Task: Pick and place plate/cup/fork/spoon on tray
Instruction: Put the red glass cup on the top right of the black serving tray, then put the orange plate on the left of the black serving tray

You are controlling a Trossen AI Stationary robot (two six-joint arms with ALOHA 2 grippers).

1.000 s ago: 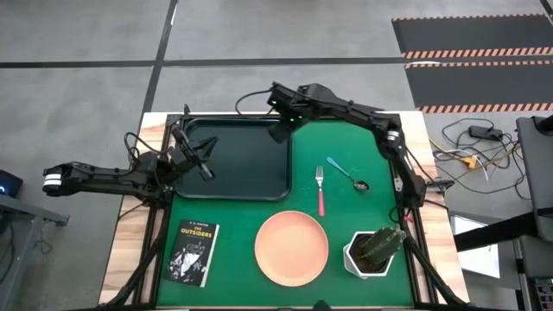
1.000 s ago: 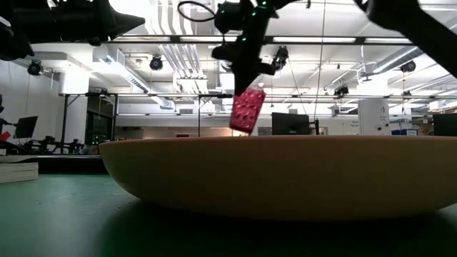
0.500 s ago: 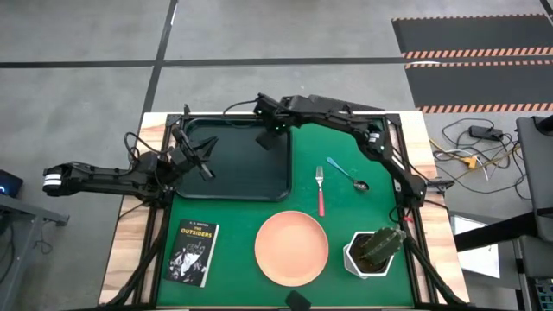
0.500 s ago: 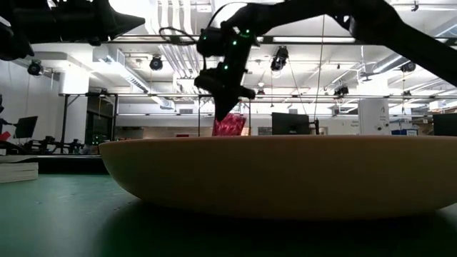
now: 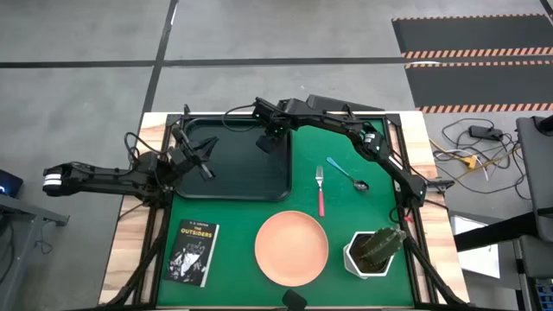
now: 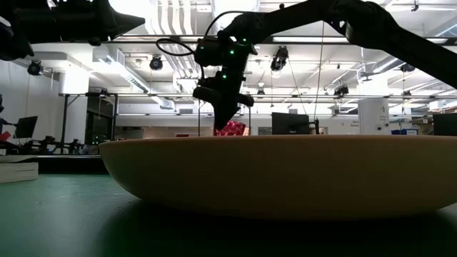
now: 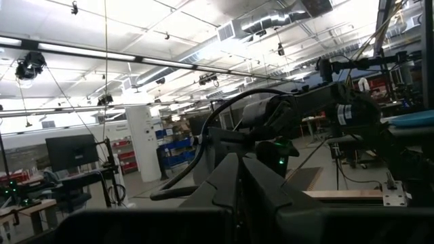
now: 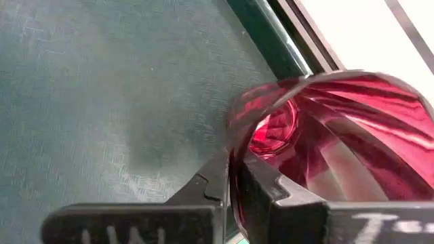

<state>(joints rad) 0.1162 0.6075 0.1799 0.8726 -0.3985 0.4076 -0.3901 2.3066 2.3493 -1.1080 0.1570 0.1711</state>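
Observation:
My right gripper (image 5: 270, 138) reaches over the far right part of the dark tray (image 5: 233, 186) and is shut on the dark red cup (image 8: 325, 129). In the low view the cup (image 6: 230, 128) hangs under the gripper (image 6: 226, 111), its lower part hidden behind the peach plate (image 6: 271, 171). The plate (image 5: 291, 246) lies flat on the green mat near the front. The pink-handled fork (image 5: 320, 192) and the teal-handled spoon (image 5: 347, 174) lie flat on the mat right of the tray. My left gripper (image 5: 202, 161) is shut and empty over the tray's left part. My right gripper pinches the cup's wall at its rim (image 8: 232, 146), one finger (image 8: 274, 196) inside the cup and one finger (image 8: 207, 186) outside. The fingers come from above, pointing down. The cup hangs tilted low over the tray's floor (image 8: 102, 81); whether it touches the floor, I cannot tell.
A black book (image 5: 193, 251) lies at the mat's front left. A white pot with a cactus (image 5: 374, 250) stands at the front right, beside the plate. The tray's raised rim (image 8: 271, 34) runs close behind the cup.
My right gripper has carried the cup toward the table's left, from the tray's right rim in over the tray, and down. In the low view the cup has sunk from clear above the plate's rim to partly behind it.

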